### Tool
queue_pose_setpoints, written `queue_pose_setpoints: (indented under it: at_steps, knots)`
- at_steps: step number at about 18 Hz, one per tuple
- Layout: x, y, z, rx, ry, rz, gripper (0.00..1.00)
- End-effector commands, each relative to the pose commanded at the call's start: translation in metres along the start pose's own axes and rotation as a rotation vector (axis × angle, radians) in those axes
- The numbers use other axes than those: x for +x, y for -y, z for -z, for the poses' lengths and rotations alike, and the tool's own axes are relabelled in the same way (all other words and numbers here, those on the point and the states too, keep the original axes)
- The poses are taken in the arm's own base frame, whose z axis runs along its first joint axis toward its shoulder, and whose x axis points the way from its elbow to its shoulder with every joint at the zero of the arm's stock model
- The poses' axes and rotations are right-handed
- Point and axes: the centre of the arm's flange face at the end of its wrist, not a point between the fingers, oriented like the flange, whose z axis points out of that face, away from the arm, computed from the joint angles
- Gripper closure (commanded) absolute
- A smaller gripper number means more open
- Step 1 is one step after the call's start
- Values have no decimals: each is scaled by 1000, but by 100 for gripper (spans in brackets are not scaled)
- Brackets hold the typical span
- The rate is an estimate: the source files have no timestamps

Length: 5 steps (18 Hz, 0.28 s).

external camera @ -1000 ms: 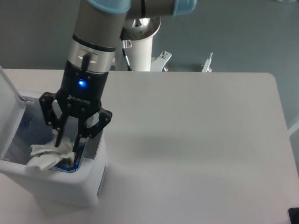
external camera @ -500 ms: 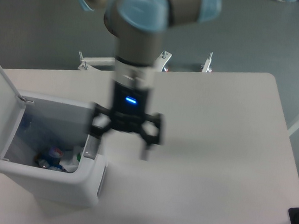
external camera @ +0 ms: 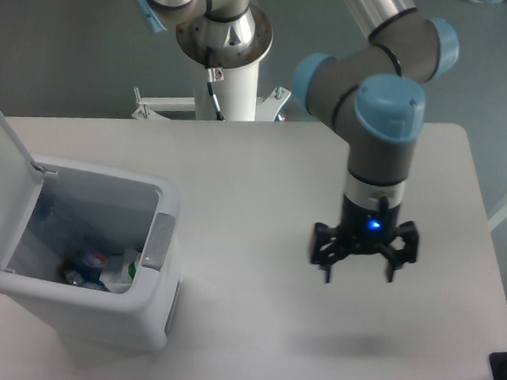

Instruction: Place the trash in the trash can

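While my gripper [external camera: 360, 269] hangs over the table [external camera: 263, 182] with jaws spread and nothing in them, well right of the trash can [external camera: 80, 308], I see the trash [external camera: 100, 269] lying in the bin's bottom, lid up.

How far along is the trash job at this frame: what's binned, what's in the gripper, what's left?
Done: the trash can stands with its lid open and holds items at the bottom, the white paper wad and what looks like the bottle. In hand: nothing; the gripper is open and empty, above the table to the right of the bin. Left: no loose trash shows on the table; the lid is not closed.
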Motion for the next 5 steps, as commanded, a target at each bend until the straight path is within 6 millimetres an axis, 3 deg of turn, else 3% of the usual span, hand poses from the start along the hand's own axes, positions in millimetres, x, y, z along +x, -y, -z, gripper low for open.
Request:
queue_pose_setpoints:
  at_steps: [5]
  knots:
    - [8,-4,-4,-41,-46,-238,0]
